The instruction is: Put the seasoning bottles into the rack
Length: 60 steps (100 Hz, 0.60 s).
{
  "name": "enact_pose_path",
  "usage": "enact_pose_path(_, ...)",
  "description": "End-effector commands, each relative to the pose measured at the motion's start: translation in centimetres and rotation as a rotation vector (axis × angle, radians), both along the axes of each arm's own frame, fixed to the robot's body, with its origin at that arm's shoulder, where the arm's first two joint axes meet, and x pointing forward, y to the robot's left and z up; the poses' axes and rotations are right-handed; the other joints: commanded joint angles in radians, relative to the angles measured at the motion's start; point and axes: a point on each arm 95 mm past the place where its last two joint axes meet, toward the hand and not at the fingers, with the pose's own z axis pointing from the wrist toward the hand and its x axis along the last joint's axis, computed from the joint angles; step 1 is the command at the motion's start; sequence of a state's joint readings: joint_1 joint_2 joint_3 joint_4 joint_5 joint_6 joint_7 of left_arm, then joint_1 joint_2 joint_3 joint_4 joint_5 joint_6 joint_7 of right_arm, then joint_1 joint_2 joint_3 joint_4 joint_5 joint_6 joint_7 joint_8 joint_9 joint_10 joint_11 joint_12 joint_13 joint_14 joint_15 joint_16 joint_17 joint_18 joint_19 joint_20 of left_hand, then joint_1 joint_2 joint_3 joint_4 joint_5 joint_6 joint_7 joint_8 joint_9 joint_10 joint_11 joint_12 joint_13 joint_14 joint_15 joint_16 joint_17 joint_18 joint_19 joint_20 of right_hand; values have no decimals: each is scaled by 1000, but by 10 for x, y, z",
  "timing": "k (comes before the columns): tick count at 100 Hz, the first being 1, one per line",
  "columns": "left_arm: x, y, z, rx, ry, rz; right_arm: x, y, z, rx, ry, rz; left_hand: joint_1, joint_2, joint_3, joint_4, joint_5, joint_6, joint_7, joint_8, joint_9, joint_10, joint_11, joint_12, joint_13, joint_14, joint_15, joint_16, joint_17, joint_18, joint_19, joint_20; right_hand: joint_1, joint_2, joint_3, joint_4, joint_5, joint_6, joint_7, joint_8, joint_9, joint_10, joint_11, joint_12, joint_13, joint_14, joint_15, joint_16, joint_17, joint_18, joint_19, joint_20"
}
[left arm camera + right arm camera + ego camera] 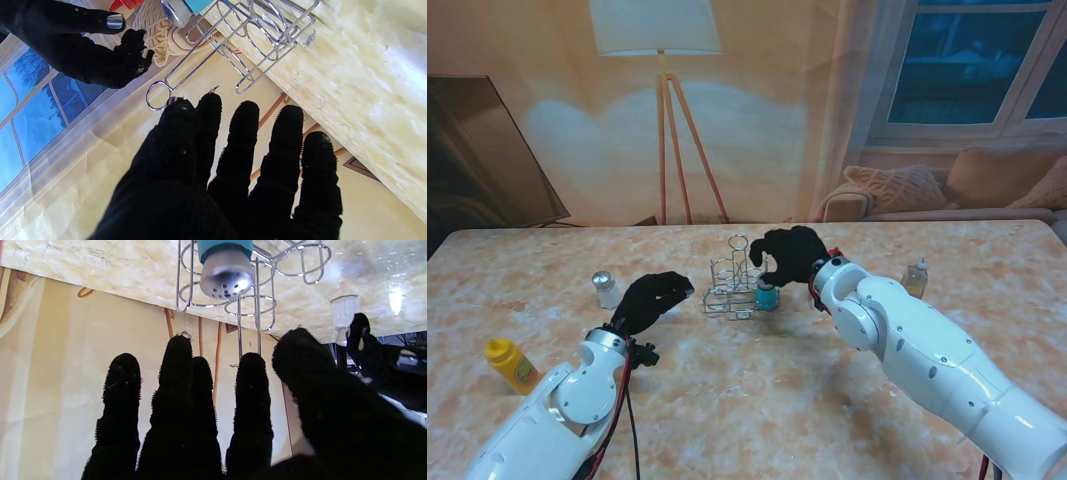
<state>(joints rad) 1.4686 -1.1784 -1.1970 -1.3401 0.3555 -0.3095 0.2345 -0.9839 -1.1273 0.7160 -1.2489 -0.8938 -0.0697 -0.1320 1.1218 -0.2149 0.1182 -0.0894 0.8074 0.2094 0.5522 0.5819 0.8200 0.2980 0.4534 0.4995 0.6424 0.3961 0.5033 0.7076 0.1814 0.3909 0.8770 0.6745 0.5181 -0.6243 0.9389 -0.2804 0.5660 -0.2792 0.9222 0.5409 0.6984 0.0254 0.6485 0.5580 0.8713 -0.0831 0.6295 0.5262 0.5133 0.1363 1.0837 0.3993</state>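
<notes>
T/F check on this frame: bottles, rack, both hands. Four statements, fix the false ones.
1. The teal bottle stands in the wire rack. True.
2. The right hand grips the teal bottle. False: it is above the bottle, fingers spread, holding nothing.
3. The yellow bottle sits in the rack. False: it stands on the table, far left, nearer to me.
4. The left hand is open, left of the rack. True.

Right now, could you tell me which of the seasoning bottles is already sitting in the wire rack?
The teal bottle with the silver shaker cap, standing in the rack. The yellow bottle, the silver-capped shaker and the clear bottle stand on the table outside it.
</notes>
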Motion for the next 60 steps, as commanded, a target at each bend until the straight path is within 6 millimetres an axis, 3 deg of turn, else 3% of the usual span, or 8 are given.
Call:
enact_pose_path(1,-1,-2,-1,1,7,-10,-4,-2,2,-10,12,14,37,10,-20,9,-20,-2,-1,0,2,-2,1,6,-2,4,-16,22,-6,6,-3,21,-20,26,-13,32,-17,15,-15,13,-35,21,-17,-11,-14,16,-16,-21,-17,23,15,-13)
enact_pose_path(26,-2,-2,-1,1,6,-11,-6,-21,26,-37,12,12,36,10,-19,9,-21,-3,-2,0,2,-2,1,6,-2,3,-16,22,-7,7,-4,20,-36,41,-13,53,-16,28,-75,20,-30,20,-57,-27,-29,31,-71,-40,-33,26,-6,-16)
enact_pose_path(36,-2,-2,-1,0,7,-10,-7,-29,35,-57,8,5,35,10,-19,9,-22,-2,-2,0,1,-4,1,6,-2,4,-16,22,-6,7,-3,20,-56,55,-8,80,-13,39,-135,35,-39,28,-102,-49,-42,44,-123,-60,-44,29,-24,-18)
enact_pose_path(50,-2,-2,-1,0,8,-11,-8,-42,44,-96,14,-7,36,8,-19,9,-21,-2,-2,0,2,-3,1,6,-2,5,-16,22,-6,7,-3,20,-91,81,-1,158,-13,55,-224,65,-56,43,-162,-85,-70,69,-196,-93,-68,38,-46,-18)
enact_pose_path(60,-2,-2,-1,0,6,-10,-8,-51,47,-118,12,-21,35,8,-19,9,-21,-4,-1,0,2,-3,1,6,-2,3,-16,22,-7,7,-3,20,-99,79,-4,161,-27,60,-266,68,-72,51,-193,-106,-92,84,-238,-116,-82,39,-61,-22)
